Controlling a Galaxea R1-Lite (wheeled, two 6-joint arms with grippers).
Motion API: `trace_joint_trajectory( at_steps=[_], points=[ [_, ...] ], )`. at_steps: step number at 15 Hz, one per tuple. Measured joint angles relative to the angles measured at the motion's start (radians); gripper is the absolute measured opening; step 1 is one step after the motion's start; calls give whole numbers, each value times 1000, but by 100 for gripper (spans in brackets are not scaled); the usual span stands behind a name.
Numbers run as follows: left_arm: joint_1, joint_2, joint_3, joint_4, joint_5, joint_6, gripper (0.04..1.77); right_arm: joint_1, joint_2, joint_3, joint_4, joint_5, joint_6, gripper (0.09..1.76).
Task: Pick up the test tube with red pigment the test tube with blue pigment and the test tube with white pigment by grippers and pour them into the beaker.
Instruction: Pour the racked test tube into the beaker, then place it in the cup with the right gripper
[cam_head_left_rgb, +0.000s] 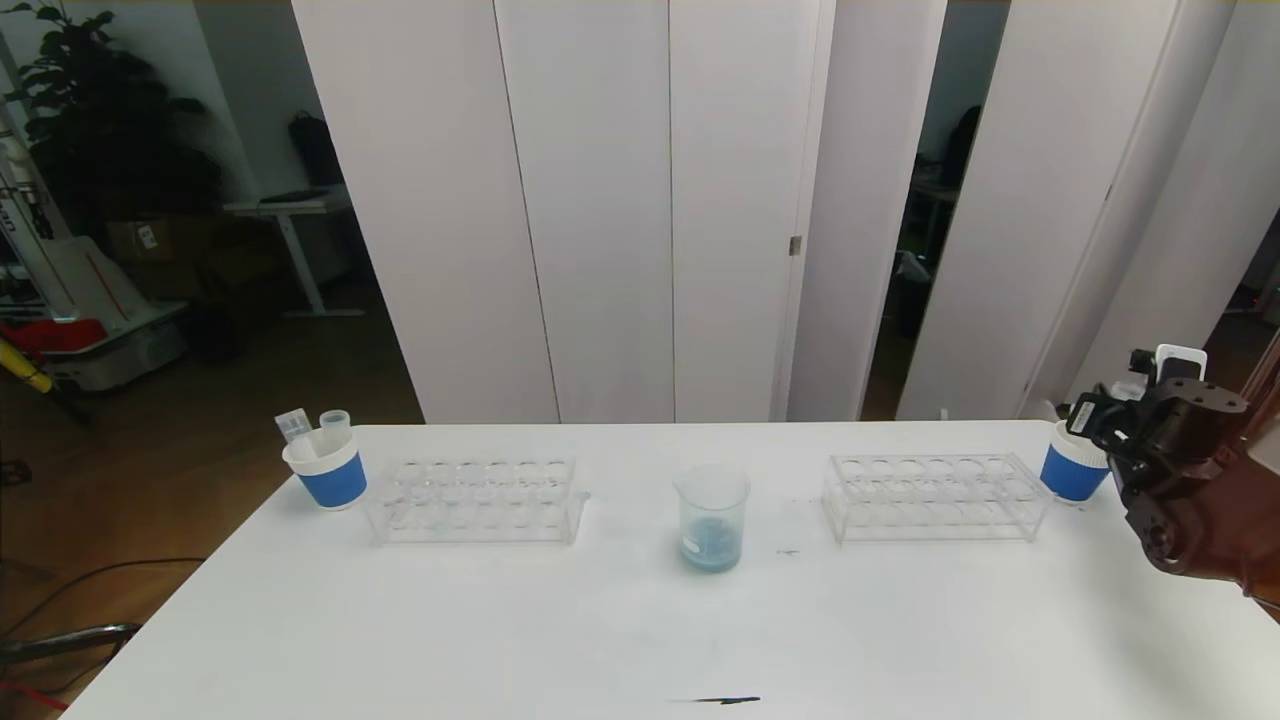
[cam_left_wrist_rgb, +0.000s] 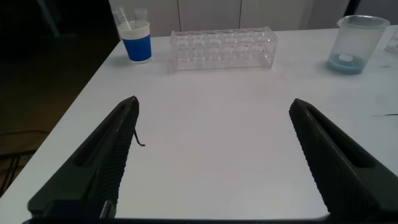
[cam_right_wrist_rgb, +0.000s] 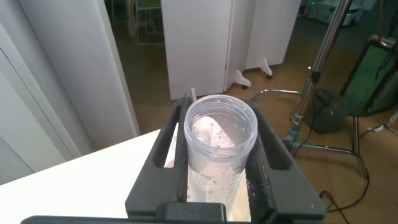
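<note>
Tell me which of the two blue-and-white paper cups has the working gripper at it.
The paper cup at the table's right end: the right gripper is above it, shut on a clear tube. The left-end cup holds two tubes, no gripper near.

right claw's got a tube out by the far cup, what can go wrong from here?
1. The right claw clamps the clear tube, which has droplets inside; it might slip or drip on the way.
2. The right cup stands close by the claw, near the table's corner; a nudge could knock it off.
3. The right rack lies between the claw and the beaker; a low sweep could clip it.
The left claw hovers open over bare table.
</note>
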Motion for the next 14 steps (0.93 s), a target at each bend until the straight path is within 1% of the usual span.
trace_joint_trajectory(
  at_steps=[6,13,14],
  points=[
    [0,0,0,0,0,0,173,1,37,-1,-6,1,1,59],
    [0,0,0,0,0,0,173,-1,42,-4,-6,13,0,59],
    [0,0,0,0,0,0,173,-2,40,-4,-5,17,1,68]
  ],
)
